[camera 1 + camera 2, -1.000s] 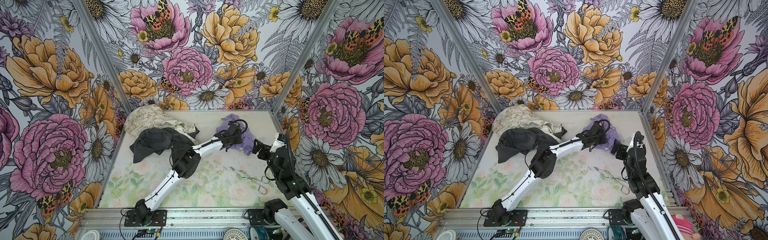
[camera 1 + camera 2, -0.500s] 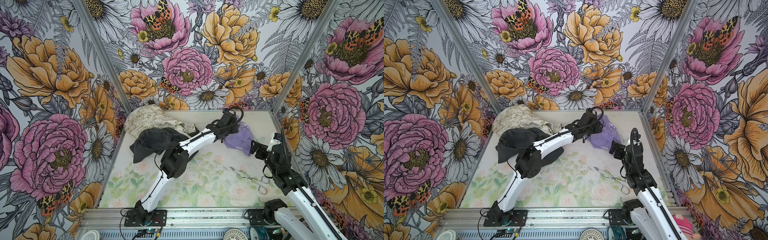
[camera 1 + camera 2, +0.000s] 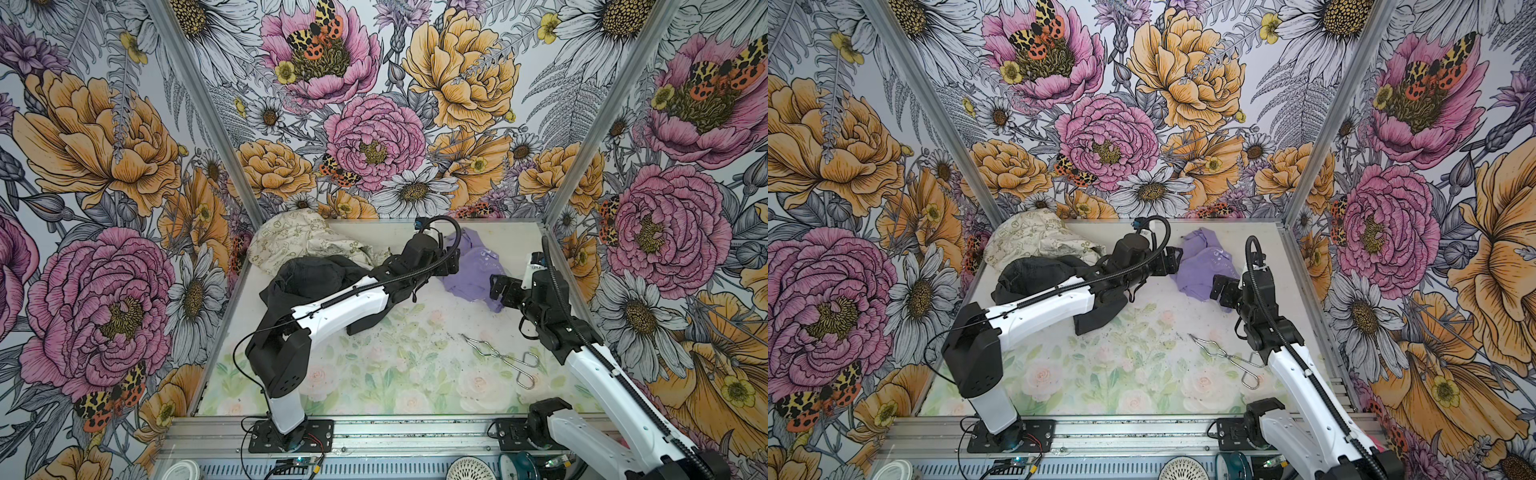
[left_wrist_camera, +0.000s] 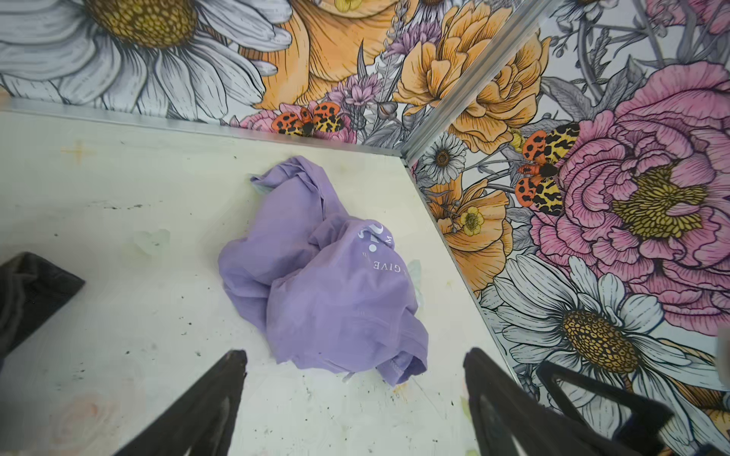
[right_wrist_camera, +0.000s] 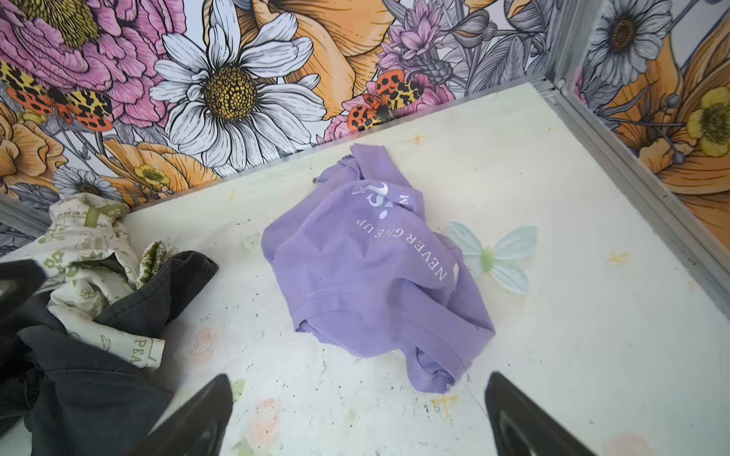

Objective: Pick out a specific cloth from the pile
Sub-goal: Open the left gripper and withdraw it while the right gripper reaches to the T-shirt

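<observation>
Pale, speckled tabletop (image 5: 553, 316) boxed by floral walls (image 3: 374, 124) (cloth (image 5: 375, 284) loose); left hand (image 4: 353, 357) and right hand (image 5: 358, 378) spread, empty.

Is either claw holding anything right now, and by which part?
Nothing is held: left claw and right claw are open, the lavender cloth lies free.

The cloth (image 5: 375, 276) is lavender with white lettering. The garment (image 3: 316, 278) is charcoal-black; the patterned cloth (image 3: 291, 245) is cream with olive-green printed motifs. The table (image 3: 395, 374) is off-white, with faded pink roses, green leaves and dark specks. The walls (image 3: 124, 166) carry pink, orange and white flowers and orange, black-spotted moths.
</observation>
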Action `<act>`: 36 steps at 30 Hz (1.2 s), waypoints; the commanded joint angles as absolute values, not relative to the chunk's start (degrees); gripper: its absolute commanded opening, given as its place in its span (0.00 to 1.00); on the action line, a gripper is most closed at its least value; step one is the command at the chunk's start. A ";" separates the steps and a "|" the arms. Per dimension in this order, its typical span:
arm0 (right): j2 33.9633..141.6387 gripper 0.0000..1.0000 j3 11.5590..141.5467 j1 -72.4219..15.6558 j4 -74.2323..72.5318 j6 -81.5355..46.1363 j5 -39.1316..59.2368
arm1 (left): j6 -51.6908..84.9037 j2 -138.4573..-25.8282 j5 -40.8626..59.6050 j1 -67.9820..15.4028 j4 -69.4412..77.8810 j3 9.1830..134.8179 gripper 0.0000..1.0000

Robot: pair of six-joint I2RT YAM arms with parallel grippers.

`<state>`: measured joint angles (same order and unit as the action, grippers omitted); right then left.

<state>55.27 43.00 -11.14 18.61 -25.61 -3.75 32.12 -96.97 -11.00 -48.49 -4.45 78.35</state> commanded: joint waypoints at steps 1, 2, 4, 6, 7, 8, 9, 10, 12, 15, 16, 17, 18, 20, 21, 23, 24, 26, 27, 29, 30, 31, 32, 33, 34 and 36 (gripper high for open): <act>61.69 0.99 48.63 -10.91 18.02 -22.74 -0.20 | 27.55 -89.04 -16.45 -48.61 3.94 70.52 0.94; 64.48 0.99 50.33 -11.13 18.07 -22.24 0.15 | 26.45 -86.57 -17.13 -48.68 5.42 67.45 0.95; 68.98 0.97 53.32 -11.86 18.16 -21.19 0.48 | 24.33 -82.37 -18.70 -48.78 7.20 62.46 0.96; 73.71 0.96 56.56 -12.84 18.19 -20.01 0.37 | 22.34 -77.81 -20.91 -48.73 7.81 57.83 0.99; 75.60 0.95 58.09 -13.34 18.28 -19.45 0.06 | 21.39 -76.03 -21.69 -48.79 7.89 55.96 0.99; 77.72 0.95 59.66 -13.83 18.28 -18.69 -0.37 | 20.46 -73.92 -22.69 -48.78 7.91 53.80 0.99; 80.17 0.93 61.15 -14.35 18.33 -17.95 -0.81 | 19.99 -71.76 -23.46 -48.69 7.95 51.79 0.99; 82.18 0.92 62.29 -14.72 18.31 -17.47 -1.30 | 19.87 -70.02 -23.97 -48.61 8.15 49.88 0.99; 86.76 0.89 65.38 -15.38 18.60 -16.22 -1.82 | 19.95 -65.71 -24.84 -48.48 8.99 45.68 0.99; 92.95 0.87 69.76 -16.16 19.87 -14.69 -2.20 | 19.91 -59.73 -26.04 -48.36 10.21 40.10 0.99; 95.04 0.86 71.36 -16.48 20.48 -14.14 -2.44 | 19.96 -57.62 -26.62 -48.30 10.37 38.35 0.99; 96.95 0.85 72.79 -16.70 21.10 -13.61 -2.71 | 20.08 -55.61 -27.28 -48.30 10.29 36.91 0.99; 98.67 0.85 73.98 -16.98 21.65 -13.22 -3.02 | 20.13 -54.03 -27.72 -48.27 10.28 35.70 0.99; 102.09 0.83 76.39 -17.57 22.66 -12.42 -3.70 | 20.35 -50.80 -28.70 -48.16 9.94 33.38 0.99; 103.53 0.83 77.34 -17.76 23.08 -12.24 -3.85 | 20.48 -49.70 -29.06 -48.16 9.69 32.71 0.99; 106.52 0.83 79.61 -18.18 24.47 -11.88 -4.51 | 20.65 -47.57 -29.58 -47.99 9.17 31.29 0.99; 107.86 0.82 80.55 -18.35 25.15 -11.70 -4.83 | 20.87 -46.81 -29.70 -47.99 9.06 30.78 0.99; 111.03 0.81 83.01 -18.32 27.29 -11.12 -6.09 | 21.18 -45.66 -29.88 -47.90 8.94 29.91 0.99; 112.49 0.81 84.25 -18.32 28.54 -10.73 -6.90 | 21.27 -45.38 -29.92 -47.79 8.92 29.65 0.99; 115.63 0.80 87.01 -18.37 31.33 -9.60 -8.97 | 21.27 -45.01 -29.89 -47.79 8.70 29.44 0.99; 116.85 0.80 87.87 -18.37 32.35 -9.08 -9.82 | 21.27 -44.92 -29.83 -47.73 8.61 29.47 0.99; 118.21 0.78 89.13 -18.17 33.52 -8.57 -10.51 | 21.23 -44.91 -29.79 -47.64 8.56 29.44 0.99; 119.36 0.76 89.99 -17.94 34.53 -8.27 -11.02 | 21.27 -44.91 -29.67 -47.64 8.57 29.44 0.99; 120.20 0.75 90.62 -17.61 35.13 -8.07 -11.47 | 21.27 -44.91 -29.62 -47.61 8.59 29.39 0.99; 121.02 0.72 91.13 -17.27 35.87 -7.92 -12.34 | 21.27 -44.87 -29.62 -47.56 8.59 29.36 0.99; 122.35 0.65 91.88 -16.25 36.81 -7.50 -13.61 | 21.40 -44.69 -29.62 -47.50 8.59 29.25 0.99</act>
<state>120.77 89.80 -17.58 32.71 -9.02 -9.63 21.43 -45.52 -28.56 -48.07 7.97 30.20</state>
